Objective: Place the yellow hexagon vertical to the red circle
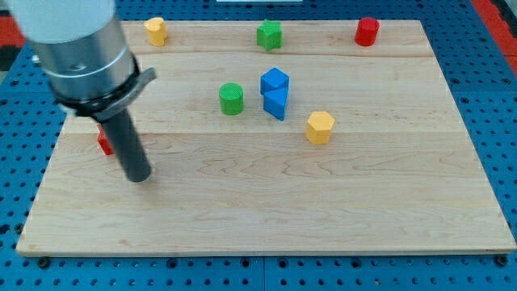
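Note:
The yellow hexagon (pixel 320 127) lies right of the board's middle. The red circle (pixel 367 31) stands at the view's top right, near the board's top edge. My tip (pixel 138 176) rests on the board at the view's left, far to the left of the yellow hexagon and below its level. A red block (pixel 103 143) is mostly hidden behind the rod, just left of it.
A green circle (pixel 231 98) stands left of two touching blue blocks (pixel 275 92) near the middle. A green block (pixel 269 35) sits at the top middle. A yellow block (pixel 155 31) sits at the top left. The wooden board (pixel 266 218) lies on a blue pegboard.

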`<state>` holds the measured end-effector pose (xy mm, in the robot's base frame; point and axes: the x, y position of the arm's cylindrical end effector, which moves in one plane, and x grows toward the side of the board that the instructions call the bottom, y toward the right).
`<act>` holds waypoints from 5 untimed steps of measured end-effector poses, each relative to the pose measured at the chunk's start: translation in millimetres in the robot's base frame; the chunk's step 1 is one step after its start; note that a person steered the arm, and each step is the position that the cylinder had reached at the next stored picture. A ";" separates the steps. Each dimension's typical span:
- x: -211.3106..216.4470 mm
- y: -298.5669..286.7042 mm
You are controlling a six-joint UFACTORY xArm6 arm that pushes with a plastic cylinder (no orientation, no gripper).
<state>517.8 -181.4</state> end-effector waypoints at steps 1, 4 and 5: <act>-31.8 -44.9; -39.9 -25.7; -42.0 -0.7</act>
<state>475.8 -182.1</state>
